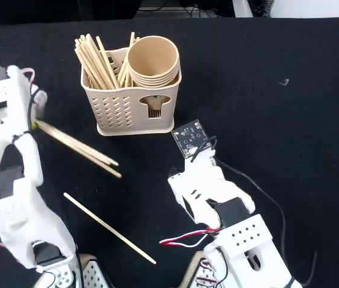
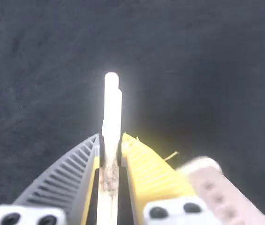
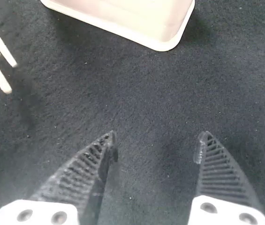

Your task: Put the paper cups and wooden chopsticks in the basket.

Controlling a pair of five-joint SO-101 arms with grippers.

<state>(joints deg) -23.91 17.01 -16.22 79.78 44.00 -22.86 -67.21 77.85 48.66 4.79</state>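
Left claw [image 2: 110,138]: shut tight on one end of a pair of held chopsticks [image 2: 112,103], which jut out over the black surface [image 2: 216,70].
Held chopsticks: in the high view they slant from the left arm down and to the right, in front of the basket [image 1: 127,111]; I cannot tell whether they touch the surface.
Right claw [image 3: 155,143]: spread wide, holding nothing, low over the surface near a basket corner.
Basket: upright, with stacked paper cups [image 1: 153,60] in its right side and a bundle of chopsticks [image 1: 94,60] in its left.
Loose chopstick [image 1: 109,228]: lies alone on the surface between the arms.
Progress: mostly done; the gripped pair and the loose chopstick are left to go in.
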